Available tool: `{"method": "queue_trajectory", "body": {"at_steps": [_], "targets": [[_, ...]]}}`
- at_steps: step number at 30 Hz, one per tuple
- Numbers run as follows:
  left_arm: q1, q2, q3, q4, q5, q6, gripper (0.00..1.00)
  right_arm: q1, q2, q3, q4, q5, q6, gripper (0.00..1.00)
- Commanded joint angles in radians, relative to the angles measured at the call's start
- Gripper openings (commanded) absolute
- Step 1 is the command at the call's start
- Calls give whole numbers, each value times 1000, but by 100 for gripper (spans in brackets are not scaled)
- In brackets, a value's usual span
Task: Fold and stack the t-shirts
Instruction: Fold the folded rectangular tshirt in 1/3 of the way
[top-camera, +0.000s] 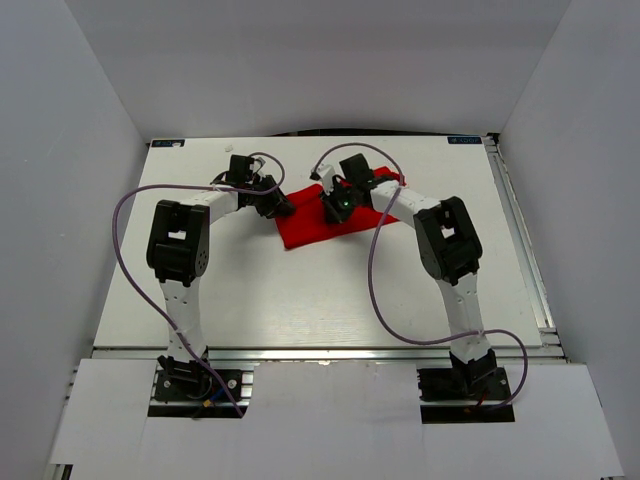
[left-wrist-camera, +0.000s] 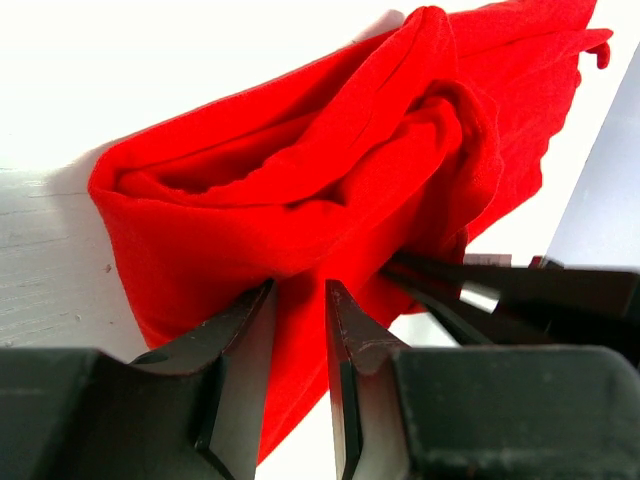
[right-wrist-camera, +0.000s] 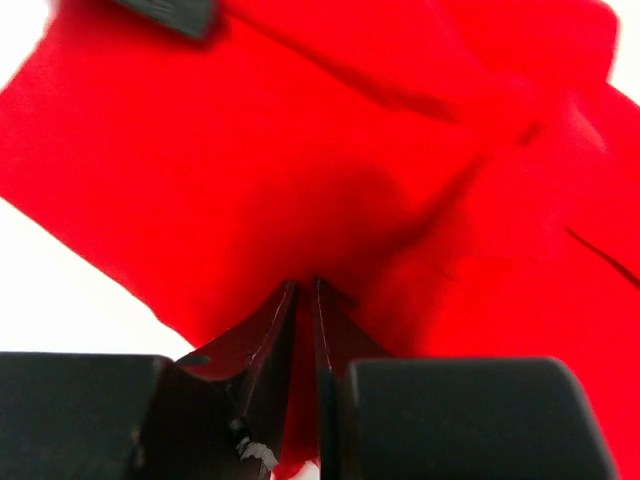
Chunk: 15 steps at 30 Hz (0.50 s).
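The red t-shirt (top-camera: 310, 232) lies bunched and partly folded at the middle back of the white table (top-camera: 300, 300). My left gripper (top-camera: 281, 208) is at its left edge. In the left wrist view the left gripper (left-wrist-camera: 298, 285) has its jaws close together with a fold of the t-shirt (left-wrist-camera: 300, 180) between them. My right gripper (top-camera: 338, 208) is over the shirt's middle. In the right wrist view the right gripper (right-wrist-camera: 303, 283) is pinched shut on the t-shirt (right-wrist-camera: 250, 170). The right gripper's fingers (left-wrist-camera: 450, 290) also show in the left wrist view. The neck label is hidden.
White walls enclose the table on the left, back and right. A metal rail (top-camera: 520, 240) runs along the table's right edge. Purple cables (top-camera: 375, 270) loop from both arms over the table. The two grippers are close together.
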Motion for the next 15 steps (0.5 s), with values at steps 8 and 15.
{"method": "queue_trajectory", "body": {"at_steps": [8, 15], "targets": [[17, 25, -13, -24, -29, 26, 38, -77, -74, -3, -43, -31, -41, 19], [19, 20, -7, -20, -15, 20, 38, -151, -138, 0, -104, -223, -94, 21]]}}
